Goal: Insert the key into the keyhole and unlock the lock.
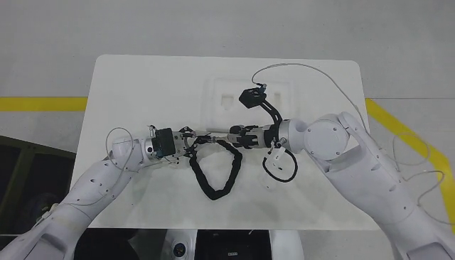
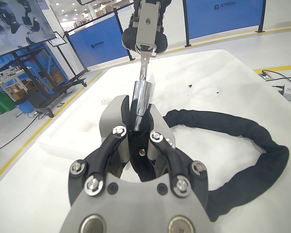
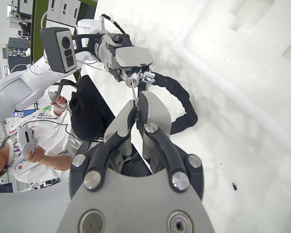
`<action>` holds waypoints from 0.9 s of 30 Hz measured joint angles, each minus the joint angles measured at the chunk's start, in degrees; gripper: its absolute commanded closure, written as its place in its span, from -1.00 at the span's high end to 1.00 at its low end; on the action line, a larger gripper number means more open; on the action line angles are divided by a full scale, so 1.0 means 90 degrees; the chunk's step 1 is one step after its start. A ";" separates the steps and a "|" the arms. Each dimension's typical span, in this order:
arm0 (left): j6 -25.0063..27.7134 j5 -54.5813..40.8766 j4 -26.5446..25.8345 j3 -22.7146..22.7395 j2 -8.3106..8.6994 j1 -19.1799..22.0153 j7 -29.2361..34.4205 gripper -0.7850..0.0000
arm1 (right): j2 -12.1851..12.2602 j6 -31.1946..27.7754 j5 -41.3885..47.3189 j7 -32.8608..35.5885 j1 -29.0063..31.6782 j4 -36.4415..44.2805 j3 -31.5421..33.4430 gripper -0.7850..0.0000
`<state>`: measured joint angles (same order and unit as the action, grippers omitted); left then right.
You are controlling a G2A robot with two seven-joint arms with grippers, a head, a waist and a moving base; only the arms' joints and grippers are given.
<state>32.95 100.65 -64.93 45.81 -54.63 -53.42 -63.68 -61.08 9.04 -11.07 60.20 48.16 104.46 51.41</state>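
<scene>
Left fingers (image 2: 109,120) closed on chrome lock cylinder (image 2: 141,98), right fingers (image 3: 155,115) clamped on key (image 2: 143,70), key tip in keyhole (image 3: 131,82), black sleeved chain (image 2: 232,119) looped on white table (image 2: 208,73)

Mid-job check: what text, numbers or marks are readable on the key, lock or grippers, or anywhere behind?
key: none readable.
lock: none, plain shiny metal.
left gripper, shut on the lock: none.
right gripper, shut on the key: none.
blue barriers behind: a white brand mark on each.
small sign by the screen: too small to read.
</scene>
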 measured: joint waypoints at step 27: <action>0.0000 0.0000 0.0000 0.0000 0.0000 0.0000 0.0000 -1.00 | -0.0094 0.0312 -0.0193 0.0375 -0.0185 -0.0016 -0.0220 -1.00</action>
<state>32.95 100.65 -64.93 45.81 -54.63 -53.42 -63.68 -61.93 11.84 -12.81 63.58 46.49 104.32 49.43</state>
